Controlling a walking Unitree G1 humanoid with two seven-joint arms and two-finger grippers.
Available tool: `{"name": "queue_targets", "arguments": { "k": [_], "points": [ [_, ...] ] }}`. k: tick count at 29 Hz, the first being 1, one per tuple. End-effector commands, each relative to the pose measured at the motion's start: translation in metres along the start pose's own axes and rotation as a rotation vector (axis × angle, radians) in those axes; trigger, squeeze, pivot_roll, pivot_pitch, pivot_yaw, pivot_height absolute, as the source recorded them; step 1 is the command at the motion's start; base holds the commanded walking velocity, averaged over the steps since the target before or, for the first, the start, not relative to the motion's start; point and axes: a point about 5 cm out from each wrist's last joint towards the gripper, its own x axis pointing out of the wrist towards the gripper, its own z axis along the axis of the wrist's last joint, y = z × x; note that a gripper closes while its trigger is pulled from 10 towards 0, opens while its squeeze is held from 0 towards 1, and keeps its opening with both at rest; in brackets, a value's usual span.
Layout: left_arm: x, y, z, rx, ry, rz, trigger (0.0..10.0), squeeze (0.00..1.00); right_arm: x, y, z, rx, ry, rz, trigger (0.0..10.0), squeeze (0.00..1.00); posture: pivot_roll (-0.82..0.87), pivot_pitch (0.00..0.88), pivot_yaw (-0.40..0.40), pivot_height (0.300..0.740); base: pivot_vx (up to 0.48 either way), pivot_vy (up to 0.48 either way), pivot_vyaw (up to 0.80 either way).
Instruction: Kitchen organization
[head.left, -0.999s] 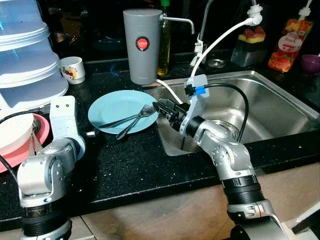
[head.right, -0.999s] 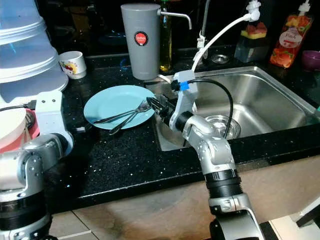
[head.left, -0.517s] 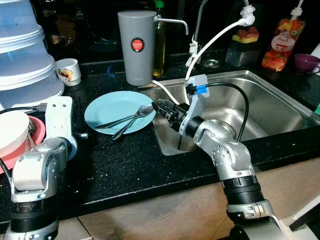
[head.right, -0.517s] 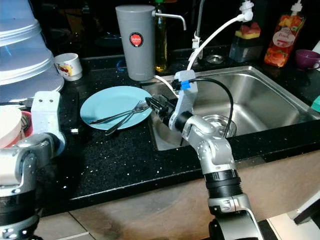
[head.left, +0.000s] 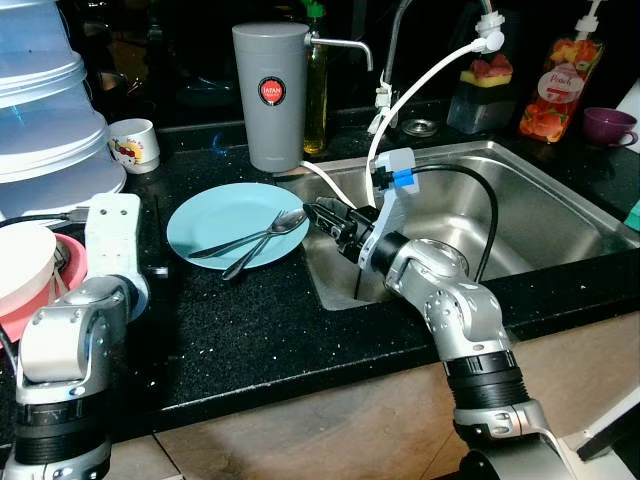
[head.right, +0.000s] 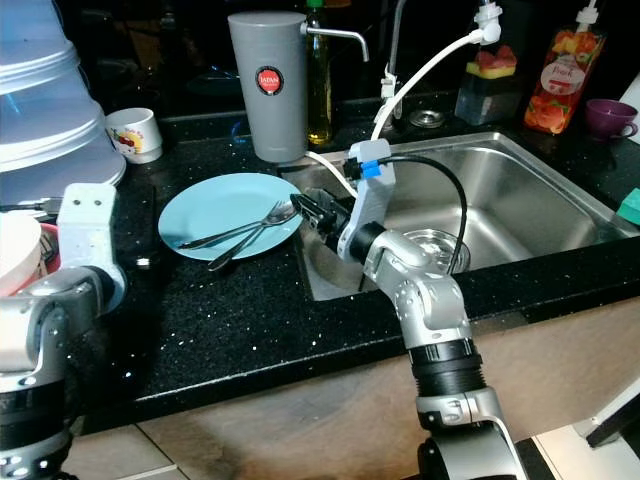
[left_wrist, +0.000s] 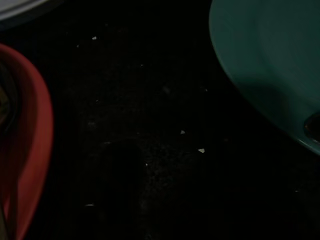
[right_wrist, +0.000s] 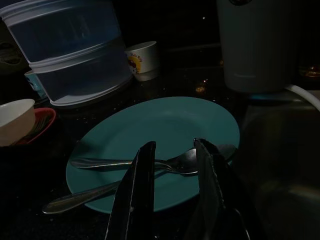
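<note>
A light blue plate (head.left: 228, 212) lies on the black counter (head.left: 260, 330), left of the sink. A metal fork and spoon rest across it, heads toward the sink. My right gripper (head.left: 324, 211) hovers at the plate's right edge, above the sink's left rim, pointing at the fork and spoon. In the right wrist view the gripper (right_wrist: 175, 146) stands open, and the fork and spoon lie just beyond the gap between its fingertips. My left arm (head.left: 110, 228) hangs low over the counter, between the plate and a red bowl (left_wrist: 30, 150).
A steel sink (head.left: 540, 215) with a white hose lies to the right. A grey jug (head.left: 268, 95), a white cup (head.left: 134, 144) and stacked clear tubs (head.left: 50, 120) stand behind the plate. A white bowl (head.left: 25, 262) sits in the red one. Bottles and a purple cup (head.left: 608, 125) line the back.
The whole view has shifted a little as the camera moved. The left arm has moved a little to the left; the right arm, the plate, the fork and the spoon hold the same places relative to each other.
</note>
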Motion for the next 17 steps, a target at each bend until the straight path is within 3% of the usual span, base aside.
{"name": "queue_targets", "arguments": {
  "k": [1, 17],
  "points": [
    [0.0065, 0.0052, -0.0252, -0.020, 0.127, 0.017, 0.0, 0.00, 0.0004, 0.0016, 0.0016, 0.002, 0.003, 0.007, 10.0, 0.00, -0.01, 0.064, 0.034, 0.740, 0.000, 0.000, 0.00],
    [0.0066, 0.0066, -0.0243, -0.087, 0.121, 0.002, 0.0, 0.00, 0.0007, 0.0006, 0.0018, 0.006, 0.007, 0.013, 10.0, 0.00, -0.01, 0.066, 0.030, 0.740, 0.000, 0.000, 0.00]
  ]
}}
